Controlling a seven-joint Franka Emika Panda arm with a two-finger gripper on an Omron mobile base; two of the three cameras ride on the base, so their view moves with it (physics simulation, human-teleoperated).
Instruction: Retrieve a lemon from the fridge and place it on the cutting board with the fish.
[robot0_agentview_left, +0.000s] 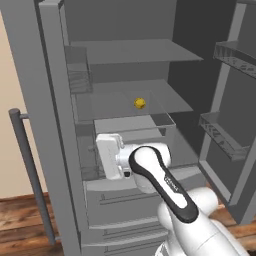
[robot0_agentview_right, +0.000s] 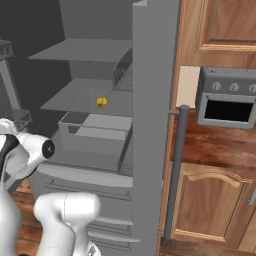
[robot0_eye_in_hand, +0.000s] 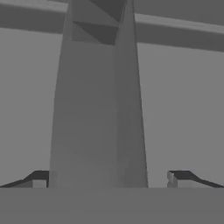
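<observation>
The lemon (robot0_agentview_left: 140, 103) on the fridge (robot0_agentview_left: 55, 125) shelf looks small, firm, probably prone to rolling; pinch its middle. The claw (robot0_eye_in_hand: 109, 180) is spread, empty.

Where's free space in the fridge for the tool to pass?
Fridge doors stand open. The top shelf is bare. The middle shelf holds one lemon, with bare room on both sides of it. The clear bin below looks empty. Tightest spot: the open tool straddles a grey upright edge.
</observation>
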